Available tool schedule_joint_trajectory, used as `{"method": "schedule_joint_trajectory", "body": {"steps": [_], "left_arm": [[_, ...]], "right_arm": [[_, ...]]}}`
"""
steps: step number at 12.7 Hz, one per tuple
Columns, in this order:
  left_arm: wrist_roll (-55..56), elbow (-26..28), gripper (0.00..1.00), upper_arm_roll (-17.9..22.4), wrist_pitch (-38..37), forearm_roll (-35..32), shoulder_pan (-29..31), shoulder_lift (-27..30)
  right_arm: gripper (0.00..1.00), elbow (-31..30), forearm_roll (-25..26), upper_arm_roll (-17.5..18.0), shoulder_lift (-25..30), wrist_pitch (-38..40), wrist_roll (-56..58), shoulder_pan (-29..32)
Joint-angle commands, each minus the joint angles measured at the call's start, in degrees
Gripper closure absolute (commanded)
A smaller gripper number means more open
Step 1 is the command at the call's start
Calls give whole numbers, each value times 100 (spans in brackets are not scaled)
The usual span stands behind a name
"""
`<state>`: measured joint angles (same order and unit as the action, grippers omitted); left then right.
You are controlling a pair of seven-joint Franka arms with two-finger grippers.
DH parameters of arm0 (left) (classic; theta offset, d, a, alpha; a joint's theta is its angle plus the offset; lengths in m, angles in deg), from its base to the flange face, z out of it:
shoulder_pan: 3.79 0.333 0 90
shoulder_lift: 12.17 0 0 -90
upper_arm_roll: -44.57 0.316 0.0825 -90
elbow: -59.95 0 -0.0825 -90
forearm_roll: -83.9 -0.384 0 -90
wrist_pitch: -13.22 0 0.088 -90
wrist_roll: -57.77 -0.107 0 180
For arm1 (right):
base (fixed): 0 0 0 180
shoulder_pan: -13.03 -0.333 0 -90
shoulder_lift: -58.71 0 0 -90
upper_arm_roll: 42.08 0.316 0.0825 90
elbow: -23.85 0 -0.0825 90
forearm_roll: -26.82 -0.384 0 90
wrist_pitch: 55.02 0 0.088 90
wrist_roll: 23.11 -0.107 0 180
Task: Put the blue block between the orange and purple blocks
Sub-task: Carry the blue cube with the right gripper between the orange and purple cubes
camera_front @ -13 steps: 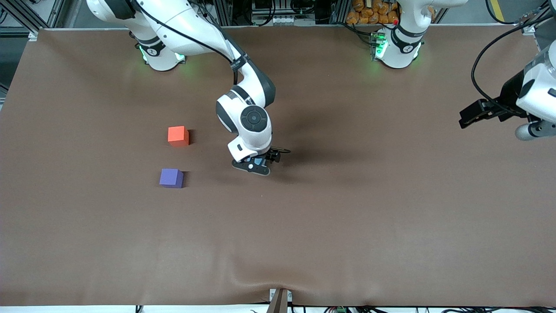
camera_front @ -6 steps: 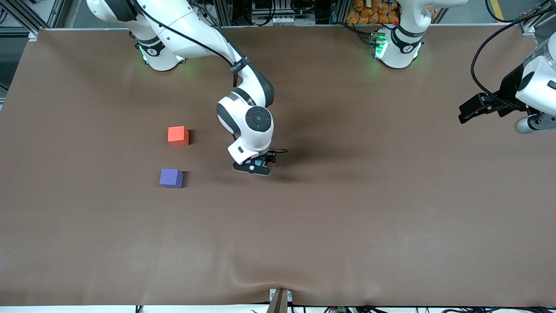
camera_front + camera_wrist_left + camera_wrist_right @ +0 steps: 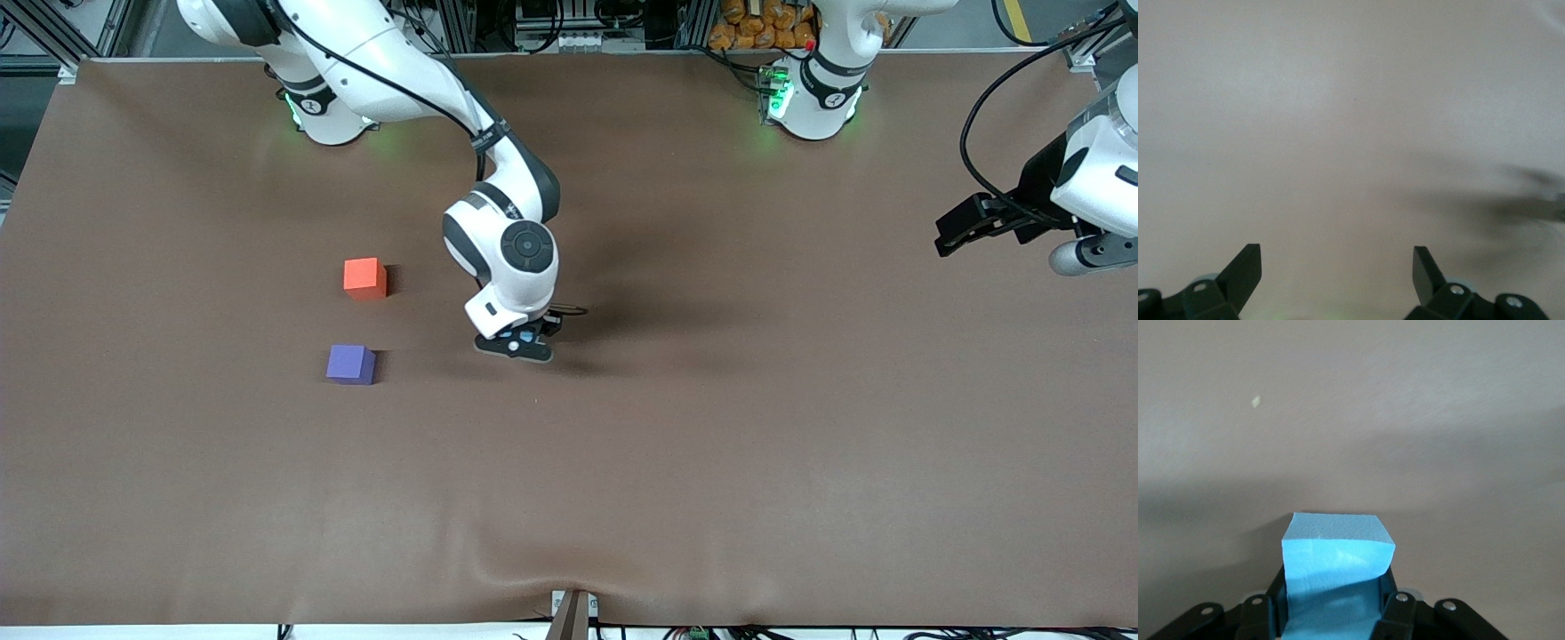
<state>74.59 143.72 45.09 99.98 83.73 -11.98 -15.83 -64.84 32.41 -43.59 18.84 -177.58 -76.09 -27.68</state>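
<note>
Gripping the blue block [image 3: 1335, 563] low over mid-table, the right gripper [image 3: 520, 342] has bare cloth all around. Orange block [image 3: 364, 277] and purple block [image 3: 350, 364] sit apart toward the right arm's end. Left gripper [image 3: 1337, 275] waits spread wide over the table's edge.

- Blue block [image 3: 1337, 550]: light sky-blue cube, clamped between the right gripper's [image 3: 524, 342] fingers, around the tabletop's middle.
- Orange block [image 3: 364, 277]: flat, toward the right arm's end.
- Purple block [image 3: 350, 364]: nearer the front edge, apart.
</note>
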Motion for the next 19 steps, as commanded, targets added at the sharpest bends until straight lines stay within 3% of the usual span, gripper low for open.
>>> {"method": "schedule_joint_trajectory", "body": {"steps": [1, 3, 6, 9, 13, 19], "left_arm": [[-91, 157, 0, -34, 104, 53, 19, 85], [-91, 157, 0, -69, 104, 53, 19, 85], [-91, 166, 0, -114, 104, 53, 27, 85], [-91, 253, 0, -122, 104, 53, 19, 111], [-91, 271, 0, -175, 113, 53, 27, 120], [-91, 271, 0, -201, 148, 53, 27, 120]], "right_arm": [[87, -192, 39, 134, 908, 800, 758, 780], [86, -725, 39, 125, 1566, 1102, 1847, 1361], [85, -2043, 39, 108, 2394, 796, 3123, 1986], [84, -2695, 39, 116, 2458, 681, 3495, 2242], [82, -3716, 39, 108, 2502, -591, 3653, 2408], [80, -3735, 39, 108, 2309, -1235, 3953, 2506]]}}
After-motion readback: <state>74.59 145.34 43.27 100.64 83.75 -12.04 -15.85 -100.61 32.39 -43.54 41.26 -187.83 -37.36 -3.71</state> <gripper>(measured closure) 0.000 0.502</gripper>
